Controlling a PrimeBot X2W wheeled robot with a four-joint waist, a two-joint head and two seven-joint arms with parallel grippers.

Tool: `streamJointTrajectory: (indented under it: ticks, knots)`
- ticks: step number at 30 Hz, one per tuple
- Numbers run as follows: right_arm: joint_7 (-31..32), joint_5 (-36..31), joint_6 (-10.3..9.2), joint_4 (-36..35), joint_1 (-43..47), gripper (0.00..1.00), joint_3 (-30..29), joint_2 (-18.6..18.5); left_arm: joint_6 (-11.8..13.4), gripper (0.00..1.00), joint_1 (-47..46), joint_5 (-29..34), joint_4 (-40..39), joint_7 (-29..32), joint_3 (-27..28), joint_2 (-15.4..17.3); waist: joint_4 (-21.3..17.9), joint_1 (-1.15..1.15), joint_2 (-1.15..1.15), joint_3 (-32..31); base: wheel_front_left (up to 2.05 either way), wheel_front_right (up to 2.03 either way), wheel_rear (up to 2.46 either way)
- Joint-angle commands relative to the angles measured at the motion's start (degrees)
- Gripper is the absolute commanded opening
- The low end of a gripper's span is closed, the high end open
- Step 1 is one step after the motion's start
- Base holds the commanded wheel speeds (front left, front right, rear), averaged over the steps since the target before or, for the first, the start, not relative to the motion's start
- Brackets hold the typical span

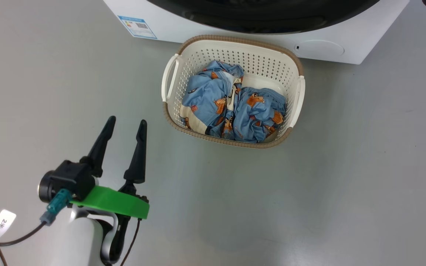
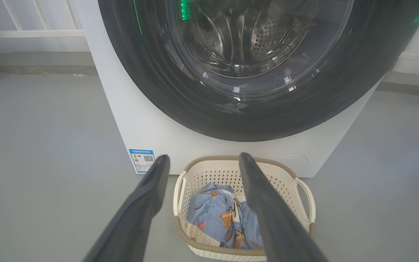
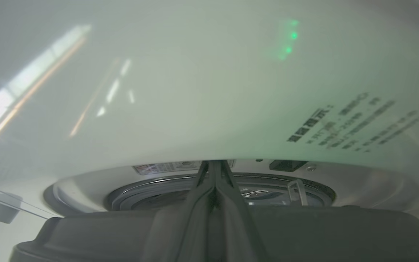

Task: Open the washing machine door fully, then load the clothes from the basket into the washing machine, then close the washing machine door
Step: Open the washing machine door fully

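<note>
Two pincers, two states: my left pincer (image 1: 127, 120) hung wide and empty above the floor, near the basket (image 1: 235, 40) where the clothes (image 1: 231, 107) lay bunched, just before the washer (image 2: 140, 134). My right pincer (image 3: 215, 163) was pressed narrow, tips together at the edge of the door (image 2: 151, 91), gripping nothing I could see. I judged the door barely ajar. Thin closed tips could slip off that glossy rim, letting it swing shut.
</note>
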Motion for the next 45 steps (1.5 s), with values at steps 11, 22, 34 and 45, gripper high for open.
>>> streamJointTrajectory:
  ticks: [11,22,34,45]
  knots:
    - [5.44,-2.85,0.08,4.35,-1.90,0.00,-2.48,-0.34,0.43,1.00,-0.10,-0.30,-1.80,-0.36,1.44,1.56,0.57,0.00,0.00,-1.50,0.00,0.00,0.00]
    - [11.46,-5.07,0.08,6.48,-2.78,0.00,-3.44,-0.53,0.55,1.00,0.44,-0.29,-2.17,-0.36,1.43,1.56,0.80,0.00,0.00,-1.94,0.00,0.00,0.00]
    - [19.20,-6.29,0.08,6.58,-2.34,0.00,-2.33,-0.16,0.65,1.00,0.41,0.38,-3.40,-0.36,1.91,1.56,-0.13,0.00,0.00,-2.25,0.00,0.00,0.00]
    - [29.21,-4.50,0.08,1.39,2.26,0.00,0.64,2.77,0.74,1.00,1.06,0.90,-3.91,-0.36,2.20,1.56,-1.02,0.00,0.00,-3.98,0.00,0.00,0.00]
